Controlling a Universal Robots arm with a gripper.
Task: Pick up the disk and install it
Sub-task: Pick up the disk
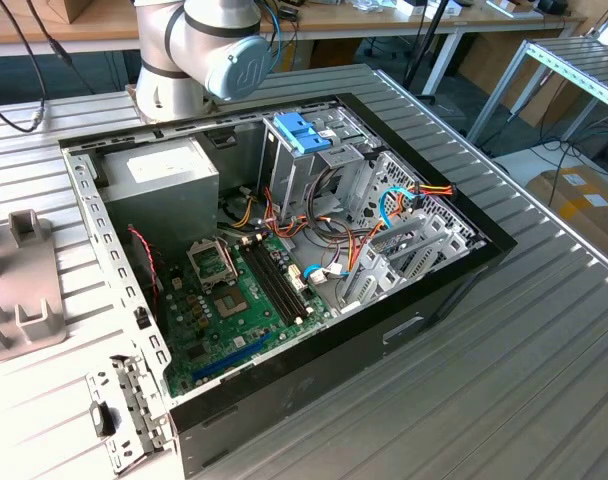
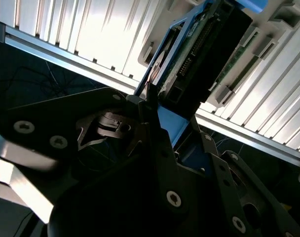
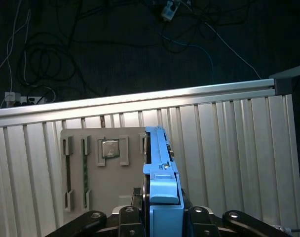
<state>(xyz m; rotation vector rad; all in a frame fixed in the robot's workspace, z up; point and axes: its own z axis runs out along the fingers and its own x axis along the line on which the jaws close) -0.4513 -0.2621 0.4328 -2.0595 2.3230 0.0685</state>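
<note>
Gripper [image 3: 165, 217] fingers closed on the disk [image 3: 157, 158], held edge-on by its blue rails above the grey holder [image 3: 100, 168]. Likely keeps it square for the drive cage [image 1: 284, 175]

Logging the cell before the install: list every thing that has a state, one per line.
gripper: shut on the disk.
disk: held on edge beside the grey holder.
grey holder: flat on the ribbed table, square chip in one pocket.
computer case: on its side, open, motherboard exposed.
light-blue clip: seated atop the drive cage.
</note>
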